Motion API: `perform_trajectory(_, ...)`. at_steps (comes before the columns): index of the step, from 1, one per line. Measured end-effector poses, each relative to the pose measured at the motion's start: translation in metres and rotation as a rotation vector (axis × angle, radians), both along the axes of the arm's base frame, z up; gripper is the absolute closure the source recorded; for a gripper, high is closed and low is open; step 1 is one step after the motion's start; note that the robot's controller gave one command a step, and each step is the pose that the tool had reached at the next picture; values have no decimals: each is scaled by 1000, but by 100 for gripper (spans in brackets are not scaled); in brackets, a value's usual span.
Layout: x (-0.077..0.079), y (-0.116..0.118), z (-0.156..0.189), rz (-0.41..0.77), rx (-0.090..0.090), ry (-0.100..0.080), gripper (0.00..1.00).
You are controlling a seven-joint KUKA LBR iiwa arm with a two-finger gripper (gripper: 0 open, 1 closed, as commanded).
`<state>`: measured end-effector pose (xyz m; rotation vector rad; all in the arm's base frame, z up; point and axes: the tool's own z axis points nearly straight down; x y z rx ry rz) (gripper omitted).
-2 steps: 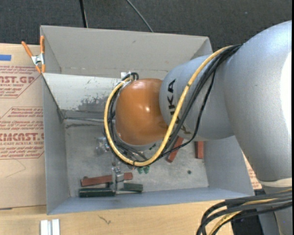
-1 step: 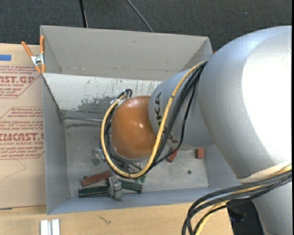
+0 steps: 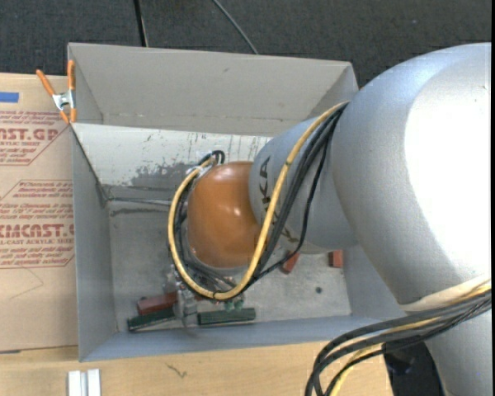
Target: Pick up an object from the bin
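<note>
Low on the scuffed grey metal bin (image 3: 132, 254), lower left of frame, the gripper (image 3: 181, 300) sits beneath its orange dome cover (image 3: 219, 217); how far it is open, I cannot tell. A small red-brown block (image 3: 154, 305) lies just left of it, a long flat green strip (image 3: 227, 316) just below, and two small red bits (image 3: 336, 258) well apart to the right.

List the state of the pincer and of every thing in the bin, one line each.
pincer: down low by the near wall, between two green strips.
left green strip: lying flat along the near wall.
right green strip: lying flat, beside the pincer.
red block: lying flat, just left of the pincer.
left red bit: on the floor, at the arm's edge.
right red bit: on the floor, apart from the rest.
bin: upright, open-topped.
</note>
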<state>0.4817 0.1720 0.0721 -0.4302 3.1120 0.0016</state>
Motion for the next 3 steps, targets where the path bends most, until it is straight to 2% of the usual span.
perform_trajectory(3,-1,0,12,0,-1,3,100)
